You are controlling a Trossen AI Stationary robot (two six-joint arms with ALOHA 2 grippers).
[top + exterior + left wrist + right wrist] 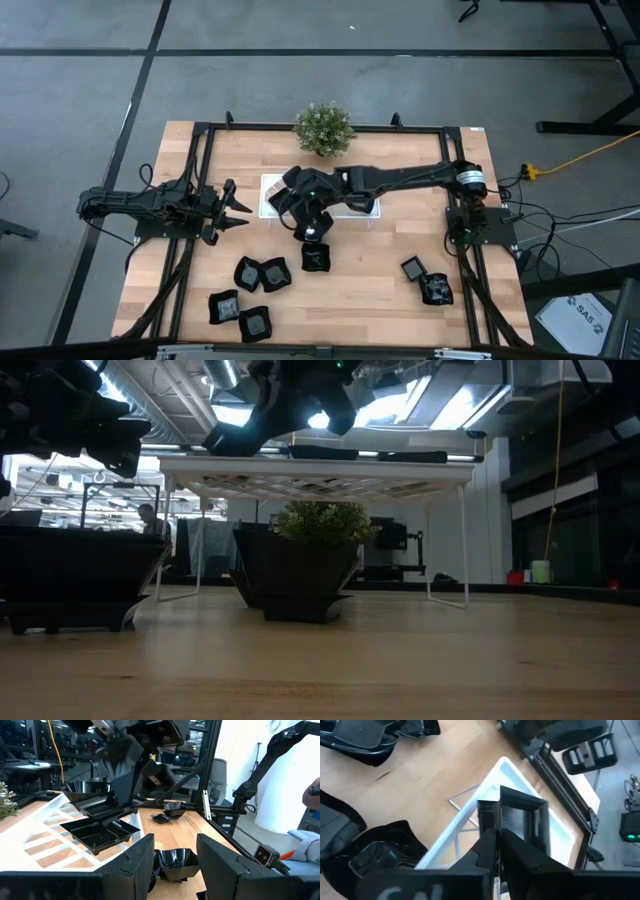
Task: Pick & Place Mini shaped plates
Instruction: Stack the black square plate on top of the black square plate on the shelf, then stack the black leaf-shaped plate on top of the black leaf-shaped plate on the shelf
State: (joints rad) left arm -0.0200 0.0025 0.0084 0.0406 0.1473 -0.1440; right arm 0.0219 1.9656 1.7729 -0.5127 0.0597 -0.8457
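Note:
My right gripper (292,200) reaches over the left end of the white tray (368,208) and is shut on a black squarish mini plate (522,817). In the left wrist view that plate (92,805) hangs just above the tray's bare slats. No plates lie on the tray top. Several black mini plates rest on the wood: one (313,257) near the middle, a group (250,290) near left, two (427,280) near right. My left gripper (237,208) waits open left of the tray, facing a plate (177,860). My right gripper pinches the squarish plate by its rim (496,822) between the two fingers (487,847). The fingers slant down toward the table's left side. The plate is lifted clear, roughly level, over the tray's left end.
A small green plant (323,128) stands behind the tray at the far edge. The tray stands raised on thin white legs (435,550). A black frame (200,160) runs round the table. Bare wood lies between the plate groups.

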